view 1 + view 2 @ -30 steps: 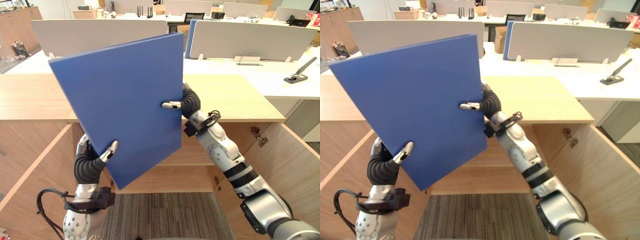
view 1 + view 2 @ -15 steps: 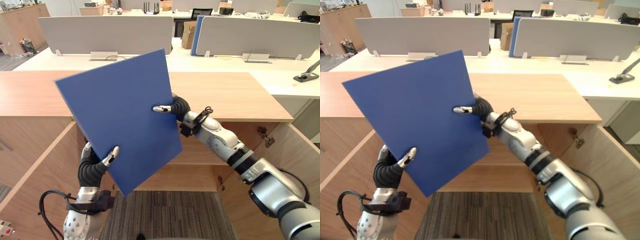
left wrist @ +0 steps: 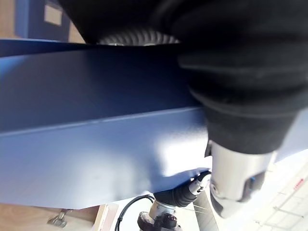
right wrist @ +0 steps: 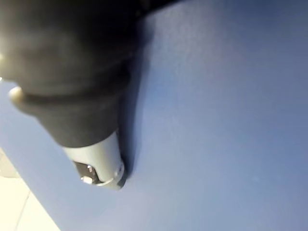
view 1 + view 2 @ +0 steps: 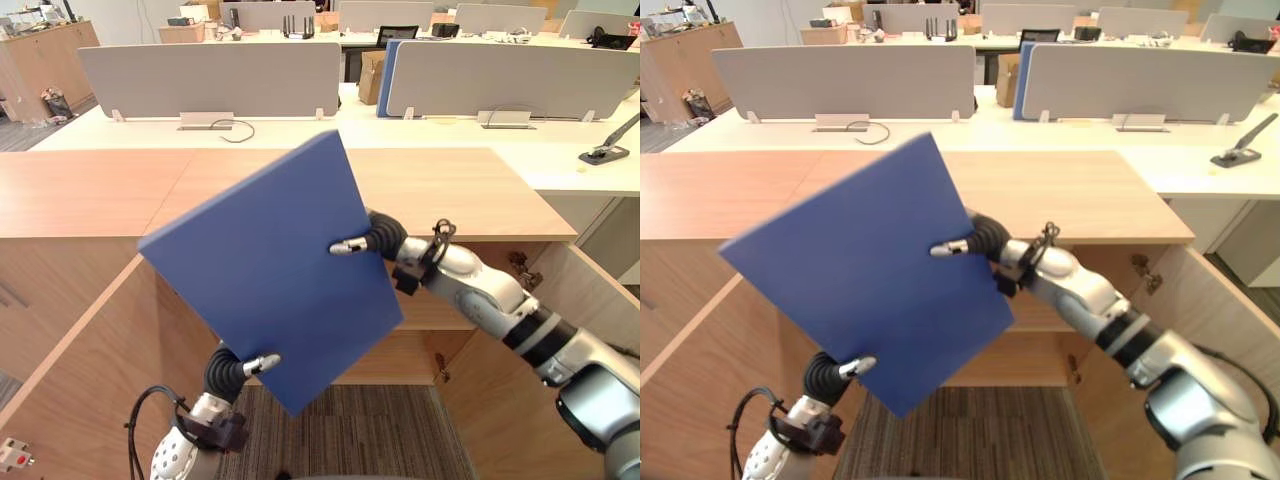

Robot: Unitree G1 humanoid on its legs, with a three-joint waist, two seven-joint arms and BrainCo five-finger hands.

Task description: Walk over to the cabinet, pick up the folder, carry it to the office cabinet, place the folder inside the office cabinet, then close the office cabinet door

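the robot is holding the blue folder point(image 5: 265, 265) up in the air in front of the office cabinet point(image 5: 470, 190), tilted so that one corner is pointing down toward the carpet. the right hand point(image 5: 380, 236) is gripping the folder's right edge, with its thumb lying on the near face and its fingers hidden behind. the left hand point(image 5: 232, 370) is pinching the lower edge near the bottom corner in the same way, thumb in front. the cabinet is standing open, its left door point(image 5: 75, 380) and right door point(image 5: 590, 310) both swung out, and a shelf point(image 5: 440, 320) is showing inside, behind the folder.

the folder is looking stiff and flat, not sagging between the two grips, and it is probably light. its cover is looking smooth, so it could be slipping from a thumb pinch if the pressure eases. taking it at two edges well apart is giving control of the tilt. the corners are the parts most likely to be catching on a door or the cabinet's top on the way in.
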